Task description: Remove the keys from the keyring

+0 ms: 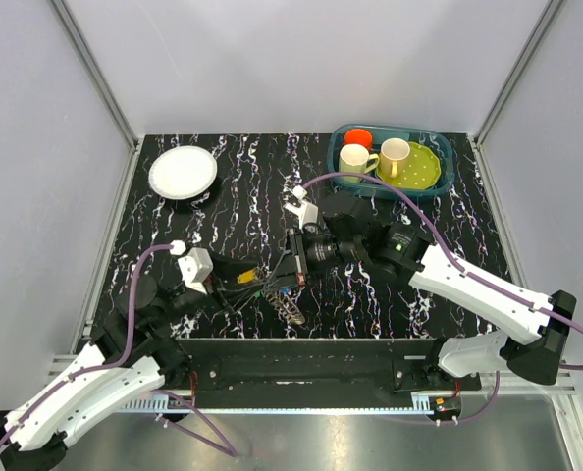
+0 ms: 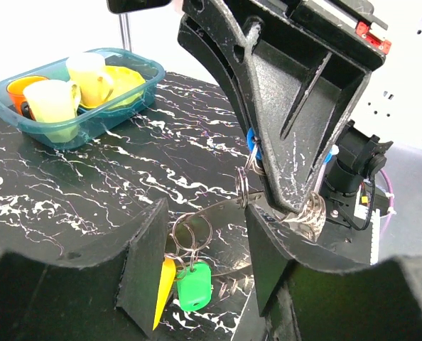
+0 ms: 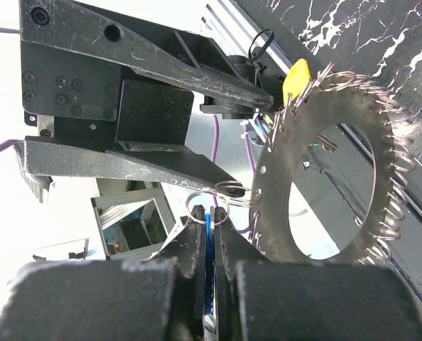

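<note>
The keyring [image 3: 271, 213] is a flat grey ring with holes along its rim, hung with several small split rings and keys. It stands on edge between the two grippers [image 1: 282, 299]. My right gripper [image 3: 212, 213] is shut on a blue-headed key [image 3: 208, 234], which a split ring links to the keyring. In the left wrist view the right gripper [image 2: 257, 156] comes down from above with that blue key [image 2: 251, 140]. My left gripper [image 2: 205, 207] is open; a green tag [image 2: 195, 284] and a yellow tag [image 2: 163, 288] hang between its fingers, and the keyring's band [image 2: 224, 212] runs behind them.
A teal basin [image 1: 447, 177] at the back right holds two pale cups [image 1: 355, 157], an orange cup [image 1: 358, 137] and a yellow-green plate [image 1: 417, 169]. A white plate [image 1: 183, 172] sits at the back left. The black marbled table ends at a metal rail near the arm bases.
</note>
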Tool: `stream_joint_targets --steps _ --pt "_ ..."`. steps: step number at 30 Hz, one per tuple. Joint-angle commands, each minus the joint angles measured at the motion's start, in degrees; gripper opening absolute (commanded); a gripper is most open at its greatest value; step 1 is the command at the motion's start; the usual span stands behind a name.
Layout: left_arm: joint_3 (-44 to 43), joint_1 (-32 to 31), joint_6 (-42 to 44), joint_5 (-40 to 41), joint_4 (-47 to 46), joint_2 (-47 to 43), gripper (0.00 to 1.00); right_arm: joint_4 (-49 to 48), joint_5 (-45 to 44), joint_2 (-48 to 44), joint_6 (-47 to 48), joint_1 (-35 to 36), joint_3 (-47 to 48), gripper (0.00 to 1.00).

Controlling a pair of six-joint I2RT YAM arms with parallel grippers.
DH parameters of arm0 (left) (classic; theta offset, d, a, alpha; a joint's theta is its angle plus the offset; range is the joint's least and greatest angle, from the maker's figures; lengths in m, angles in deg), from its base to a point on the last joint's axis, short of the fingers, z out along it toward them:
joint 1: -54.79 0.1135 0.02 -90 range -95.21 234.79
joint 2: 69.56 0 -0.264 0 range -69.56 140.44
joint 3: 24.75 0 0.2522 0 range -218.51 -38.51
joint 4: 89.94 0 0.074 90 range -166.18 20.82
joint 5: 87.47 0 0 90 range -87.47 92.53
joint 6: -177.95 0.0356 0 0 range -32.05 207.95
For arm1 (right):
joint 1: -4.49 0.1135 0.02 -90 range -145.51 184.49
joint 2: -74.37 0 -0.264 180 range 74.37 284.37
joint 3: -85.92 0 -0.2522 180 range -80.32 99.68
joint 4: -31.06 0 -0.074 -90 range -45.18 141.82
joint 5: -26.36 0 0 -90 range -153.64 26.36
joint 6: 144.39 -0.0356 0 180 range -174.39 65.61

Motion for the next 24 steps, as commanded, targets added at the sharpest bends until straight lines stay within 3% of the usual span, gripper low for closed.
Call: stream_joint_targets --steps 1,16,18,22,24 --pt "0.43 -0.17 1.97 -1.78 -5.33 -0.67 0.51 -4.91 2.29 -2.16 -0.31 -0.47 0.48 0.0" --pt "-0.09 -0.26 3.73 -5.74 -8.94 2.4 0.48 -6.05 3.96 -1.99 -0.4 -0.74 -0.31 0.0" --pt "-0.36 -0.17 4.08 -6.88 -9.12 3.02 0.42 -6.31 4.14 -1.81 -0.49 -0.74 -0.4 0.0" --pt "-0.53 -0.17 4.26 -9.34 -8.33 3.81 0.18 -6.49 4.14 -1.99 -0.22 -0.91 -0.4 0.0" --pt "-0.36 -0.26 4.52 -9.96 -8.15 3.64 0.1 -6.49 4.4 -1.9 -0.05 -1.26 -0.31 0.0"
